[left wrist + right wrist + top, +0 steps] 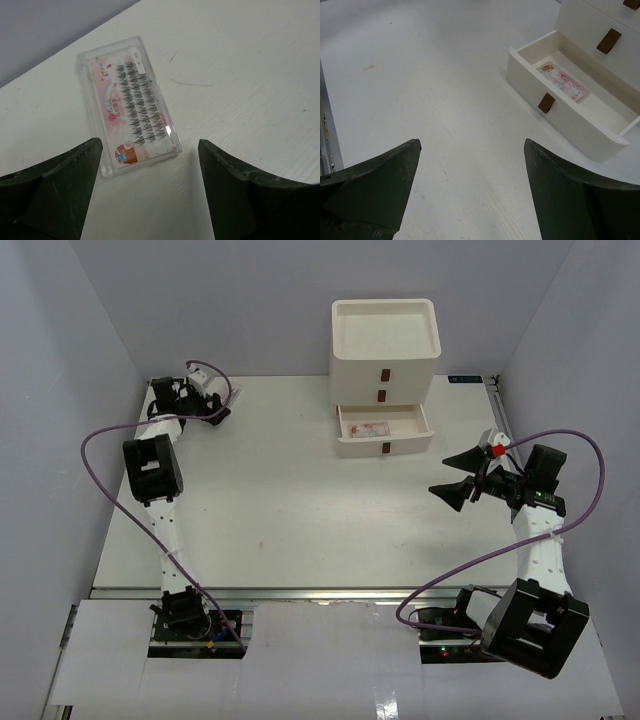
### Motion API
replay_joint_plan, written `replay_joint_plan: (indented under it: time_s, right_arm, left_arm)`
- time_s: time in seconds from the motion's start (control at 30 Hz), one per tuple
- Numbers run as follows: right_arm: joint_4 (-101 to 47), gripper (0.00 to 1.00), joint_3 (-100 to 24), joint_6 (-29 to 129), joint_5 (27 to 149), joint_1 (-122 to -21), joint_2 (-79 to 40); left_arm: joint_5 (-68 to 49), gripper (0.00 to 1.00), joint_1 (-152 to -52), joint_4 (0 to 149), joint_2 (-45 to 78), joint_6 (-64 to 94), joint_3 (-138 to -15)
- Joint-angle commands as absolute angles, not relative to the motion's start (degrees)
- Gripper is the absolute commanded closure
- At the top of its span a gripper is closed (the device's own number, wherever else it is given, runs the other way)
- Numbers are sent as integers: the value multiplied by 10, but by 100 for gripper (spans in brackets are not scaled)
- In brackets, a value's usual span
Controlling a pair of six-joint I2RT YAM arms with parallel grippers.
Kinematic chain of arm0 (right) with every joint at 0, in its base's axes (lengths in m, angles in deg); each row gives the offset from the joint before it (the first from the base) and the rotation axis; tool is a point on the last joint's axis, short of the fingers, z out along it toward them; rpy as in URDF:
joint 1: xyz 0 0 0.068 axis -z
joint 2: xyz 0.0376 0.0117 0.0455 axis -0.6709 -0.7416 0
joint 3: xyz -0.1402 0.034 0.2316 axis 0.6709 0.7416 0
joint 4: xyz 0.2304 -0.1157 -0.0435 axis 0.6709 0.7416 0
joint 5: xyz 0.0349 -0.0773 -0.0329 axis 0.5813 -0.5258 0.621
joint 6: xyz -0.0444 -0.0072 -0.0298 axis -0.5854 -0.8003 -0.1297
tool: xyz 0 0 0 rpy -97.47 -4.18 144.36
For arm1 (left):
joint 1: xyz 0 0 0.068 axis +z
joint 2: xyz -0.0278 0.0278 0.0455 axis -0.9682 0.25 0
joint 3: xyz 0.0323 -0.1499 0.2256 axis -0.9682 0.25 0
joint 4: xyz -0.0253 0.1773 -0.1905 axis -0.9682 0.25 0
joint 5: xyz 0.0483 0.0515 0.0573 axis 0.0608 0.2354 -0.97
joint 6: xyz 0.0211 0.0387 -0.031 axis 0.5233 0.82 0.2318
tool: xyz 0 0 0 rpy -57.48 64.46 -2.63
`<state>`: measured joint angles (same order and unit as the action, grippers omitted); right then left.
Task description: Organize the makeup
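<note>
A flat clear packet (127, 105) with a pink card and rows of black lashes lies on the white table near the far left corner. My left gripper (149, 144) hangs over its near end, open, with the packet's near edge between the fingertips and nothing gripped. From above, the left gripper (215, 405) covers that spot. A second pink packet (563, 81) lies inside the open bottom drawer (385, 432). My right gripper (455, 488) hovers open and empty over bare table to the right of the drawer.
The white three-drawer box (385, 345) with brown handles stands at the back centre, its top a shallow tray. Its bottom drawer front (560, 117) juts toward me. Grey walls close in the table on the left, the back and the right.
</note>
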<state>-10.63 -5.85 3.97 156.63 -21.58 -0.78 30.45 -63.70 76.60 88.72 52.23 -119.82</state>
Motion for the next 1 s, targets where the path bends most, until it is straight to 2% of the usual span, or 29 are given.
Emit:
replay_joint_plan:
  time_s: [0.0,0.1,0.3,0.57,0.97]
  right_arm:
    - [-100,10,-81,32,1588,-214,13]
    - [-100,10,-79,32,1588,-214,17]
    - [-101,10,-79,31,1594,-214,22]
    - [-100,10,-79,30,1594,-214,25]
    - [-100,10,-79,30,1589,-216,25]
  left_arm:
    - [298,8,-675,817,832,477,-1118]
    - [251,2,-684,796,803,430,-1092]
    - [141,2,-686,788,774,311,-1104]
    - [53,2,-685,782,731,182,-1103]
    - [72,2,-689,825,756,-9,-1179]
